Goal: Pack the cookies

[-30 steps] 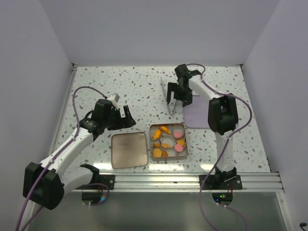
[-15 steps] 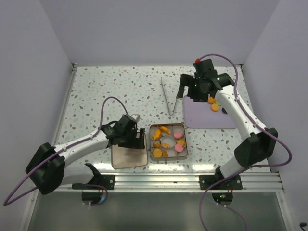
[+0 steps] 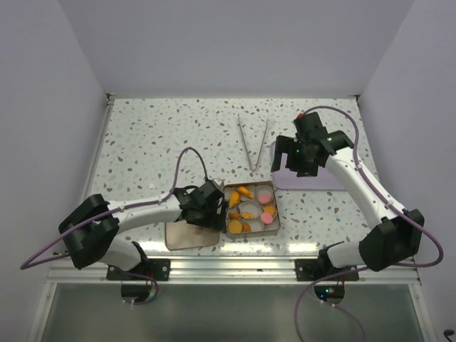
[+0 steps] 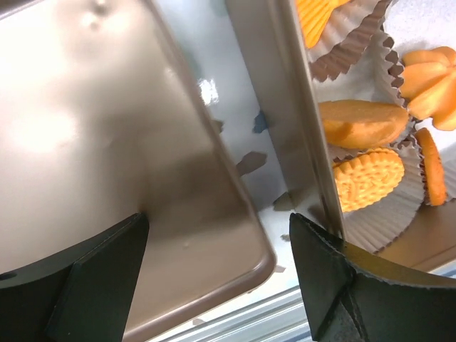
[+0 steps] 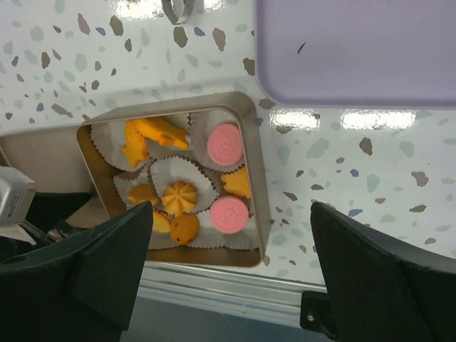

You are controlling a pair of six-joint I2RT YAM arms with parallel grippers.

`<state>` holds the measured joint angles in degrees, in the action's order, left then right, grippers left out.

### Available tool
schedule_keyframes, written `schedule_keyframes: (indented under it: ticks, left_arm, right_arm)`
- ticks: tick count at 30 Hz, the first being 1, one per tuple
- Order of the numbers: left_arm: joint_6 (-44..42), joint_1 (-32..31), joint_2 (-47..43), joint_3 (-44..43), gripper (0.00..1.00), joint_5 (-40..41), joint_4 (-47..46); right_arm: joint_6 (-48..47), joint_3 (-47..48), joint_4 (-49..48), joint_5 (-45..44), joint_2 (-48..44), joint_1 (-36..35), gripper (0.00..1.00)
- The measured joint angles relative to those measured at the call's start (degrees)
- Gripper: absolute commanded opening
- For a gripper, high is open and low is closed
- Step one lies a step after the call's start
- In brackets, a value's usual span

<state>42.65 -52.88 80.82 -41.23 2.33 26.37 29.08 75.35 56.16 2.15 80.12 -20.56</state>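
Note:
The cookies (image 3: pixel 246 208), orange pieces and two pink rounds in white paper cups, lie in an open square tin (image 3: pixel 249 184) at the front middle. Its lid (image 3: pixel 187 231) lies flat just left of it. My left gripper (image 3: pixel 214 212) is open and low, its jaws astride the lid's right edge (image 4: pixel 235 214) beside the tin's wall (image 4: pixel 285 107); orange cookies (image 4: pixel 360 122) show past that wall. My right gripper (image 3: pixel 296 158) is open and empty, held high over a lilac tray (image 3: pixel 324 179). Its view looks down on the tin (image 5: pixel 251 149) and pink cookies (image 5: pixel 224 142).
Metal tongs (image 3: pixel 252 142) lie on the speckled table behind the tin, and their end shows in the right wrist view (image 5: pixel 177 7). The lilac tray (image 5: pixel 356 50) lies right of the tongs. An aluminium rail (image 3: pixel 285 265) runs along the table's near edge.
My left gripper has moved right and down, from behind the lid to the lid's right edge by the tin. My right gripper has moved from the tongs to above the lilac tray.

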Motion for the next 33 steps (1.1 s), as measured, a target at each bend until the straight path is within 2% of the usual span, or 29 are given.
schedule_keyframes:
  ticks: [4, 7, 8, 14, 16, 17, 25, 28, 30, 33]
  left_arm:
    - [0.6, -2.1, 3.6, -3.3, 0.85, 2.0, 0.5]
    - [1.4, -2.8, 5.9, -5.5, 0.73, 3.6, 2.0]
    - [1.7, -3.0, 6.7, -6.2, 0.65, 4.2, 2.4]
    - [3.0, -3.2, 8.5, -7.6, 0.43, 7.5, 5.0]
    - [3.5, -3.4, 8.5, -7.6, 0.40, 7.6, 5.0]
    - [3.7, -3.6, 8.6, -7.6, 0.35, 7.8, 4.9]
    - [4.9, -4.9, 8.1, -6.3, 0.19, 8.7, 3.0]
    - [5.3, -5.0, 7.9, -6.0, 0.11, 8.7, 2.7]
    - [5.9, -5.0, 7.6, -5.7, 0.02, 8.8, 2.8]
    - [6.1, -5.0, 7.2, -5.5, 0.00, 9.1, 3.5]
  right_arm:
    - [0.1, -1.7, 0.2, -0.2, -3.1, 0.3, 0.95]
    - [0.1, -2.8, 0.4, -0.5, -5.1, 0.6, 0.95]
    - [0.0, -3.4, 0.4, -0.6, -5.8, 0.7, 0.95]
    - [0.1, -7.0, 1.0, -1.5, -9.5, 1.2, 0.95]
    - [0.3, -8.3, 1.3, -1.6, -10.9, 1.4, 0.95]
    - [0.3, -8.8, 1.4, -1.7, -11.4, 1.4, 0.95]
    - [0.6, -11.8, 2.6, -1.6, -13.8, 1.4, 0.95]
    - [0.9, -11.8, 2.7, -1.6, -13.8, 1.4, 0.95]
    - [1.0, -11.8, 2.7, -1.6, -13.8, 1.4, 0.95]
    - [1.3, -11.7, 2.8, -1.6, -13.8, 1.4, 0.95]
